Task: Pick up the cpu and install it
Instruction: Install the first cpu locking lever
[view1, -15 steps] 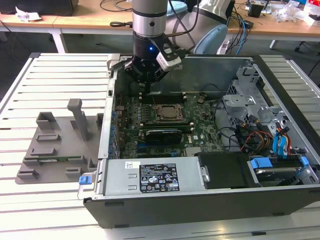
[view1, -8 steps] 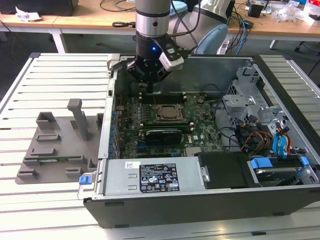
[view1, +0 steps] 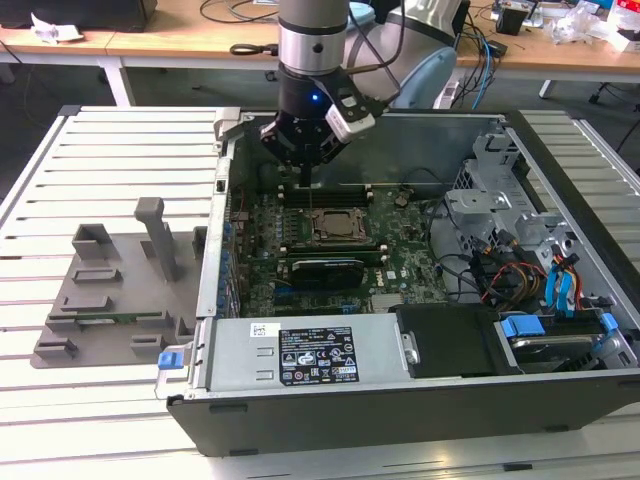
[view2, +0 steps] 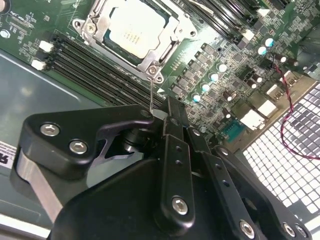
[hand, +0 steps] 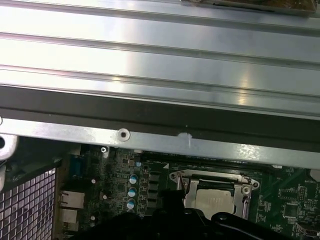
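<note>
I have the pincer (view1: 303, 160) hanging inside the open computer case (view1: 420, 400), above the green board (view1: 400, 255) and a little toward the back wall from the socket (view1: 332, 228); the cpu (view2: 134, 31) lies flat in that socket with its pale metal top showing, framed by the metal bracket (view2: 152, 64), and I see it the same way in the first wrist view (hand: 215, 200); in my judgement the chip is already seated. In the second wrist view the black fingers (view2: 172, 145) come together with nothing between them, so I read the pincer as clenched and empty.

What worries me: I cannot tell whether the chip sits fully square in its bed, and if it is tilted at one corner, any pressure on it could bend the contacts beneath; a thin wire lever (view2: 151, 95) stands up from the bracket's corner just beside the fingertips, and a sideways drift of the arm could snag it; the memory slots (view2: 95, 67) and the row of small capacitors (view2: 215, 77) lie close under the arm, so a careless descent could strike them; the case wall (hand: 160, 140) is near too.
</note>
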